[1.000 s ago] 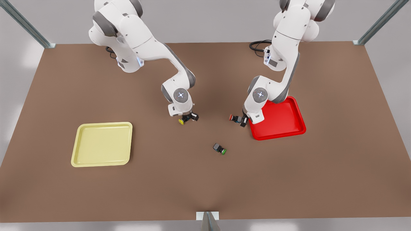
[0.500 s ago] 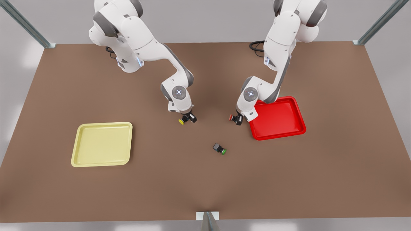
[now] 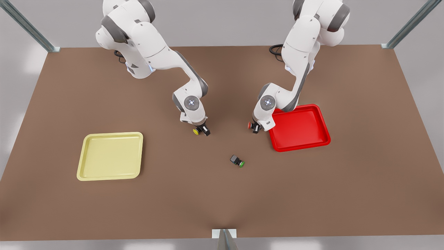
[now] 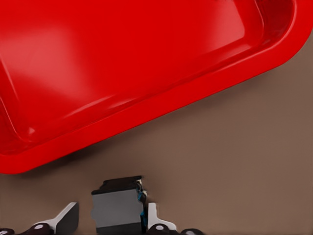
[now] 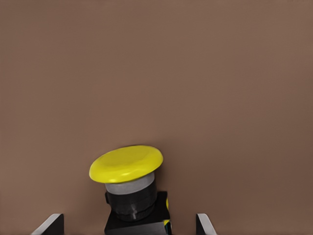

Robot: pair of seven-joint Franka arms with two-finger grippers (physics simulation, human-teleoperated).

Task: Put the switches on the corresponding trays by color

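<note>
Left pincer [image 3: 255,127] straddles red switch [image 3: 250,125]; right pincer [image 3: 202,131] spread around yellow switch [image 3: 196,132].

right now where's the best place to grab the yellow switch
Grip the yellow switch by its dark boxy body, from above, fingers on its flat opposite sides. The cap is round and overhangs, so it would likely slip. The right tool already straddles the body, open.

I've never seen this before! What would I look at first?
Probably the bright red tray on the front view's right and the pale yellow tray on its left. Next, the two white arms in the middle: the left gripper at the red switch, the right gripper at the yellow switch.
</note>
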